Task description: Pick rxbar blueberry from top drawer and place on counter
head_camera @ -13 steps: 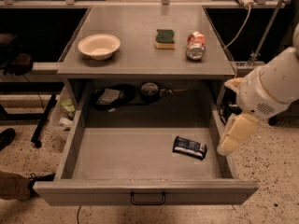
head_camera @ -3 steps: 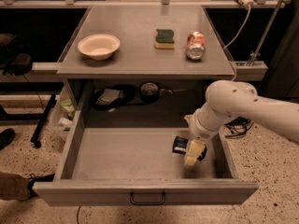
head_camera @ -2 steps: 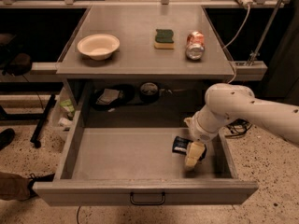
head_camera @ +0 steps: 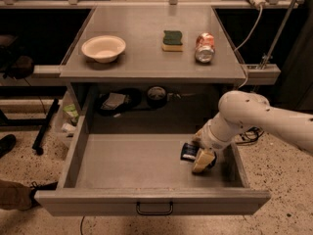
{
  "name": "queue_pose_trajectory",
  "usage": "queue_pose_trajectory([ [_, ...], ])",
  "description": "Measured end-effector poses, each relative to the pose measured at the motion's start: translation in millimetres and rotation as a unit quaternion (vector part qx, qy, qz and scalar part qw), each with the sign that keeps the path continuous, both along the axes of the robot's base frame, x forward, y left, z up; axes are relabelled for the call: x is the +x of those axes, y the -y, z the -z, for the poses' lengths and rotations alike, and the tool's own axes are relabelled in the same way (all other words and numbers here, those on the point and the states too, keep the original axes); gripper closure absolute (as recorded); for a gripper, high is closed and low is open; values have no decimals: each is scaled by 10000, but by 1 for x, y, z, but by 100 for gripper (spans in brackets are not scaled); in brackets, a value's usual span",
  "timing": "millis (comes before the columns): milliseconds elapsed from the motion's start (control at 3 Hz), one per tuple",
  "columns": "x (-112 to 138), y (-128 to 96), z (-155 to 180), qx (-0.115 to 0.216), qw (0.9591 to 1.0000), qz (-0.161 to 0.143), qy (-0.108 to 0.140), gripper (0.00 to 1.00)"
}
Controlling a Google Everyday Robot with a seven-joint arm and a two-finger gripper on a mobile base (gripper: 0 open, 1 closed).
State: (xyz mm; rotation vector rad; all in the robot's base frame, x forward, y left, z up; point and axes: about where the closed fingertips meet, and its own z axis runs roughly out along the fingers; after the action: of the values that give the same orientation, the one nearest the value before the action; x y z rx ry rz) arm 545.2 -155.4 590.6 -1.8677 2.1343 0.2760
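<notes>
One rxbar blueberry [head_camera: 188, 151] in top drawer [head_camera: 132, 163] | gripper [head_camera: 202, 162] at it, grasp unclear | counter [head_camera: 146, 28]: bowl [head_camera: 103, 48], sponge [head_camera: 172, 39], can [head_camera: 205, 47]

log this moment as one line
stage: pickup | tool: in open drawer, view right, at blue snack bar | snack bar: in drawer, not yet on counter | counter: bowl, sponge, can

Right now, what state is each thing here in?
drawer: pulled fully open.
bar: lying flat on the drawer floor at the right, partly under the pincer, not lifted.
pincer: down inside the drawer, on the bar.
bowl: upright on the counter, looks empty.
sponge: lying flat, green side up.
can: appears to lie on its side.
</notes>
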Motion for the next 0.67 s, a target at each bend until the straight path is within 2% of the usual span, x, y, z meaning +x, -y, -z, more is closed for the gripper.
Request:
queue_pose_trajectory([
  [667,0,0,-9,7,10000,7,3,89],
])
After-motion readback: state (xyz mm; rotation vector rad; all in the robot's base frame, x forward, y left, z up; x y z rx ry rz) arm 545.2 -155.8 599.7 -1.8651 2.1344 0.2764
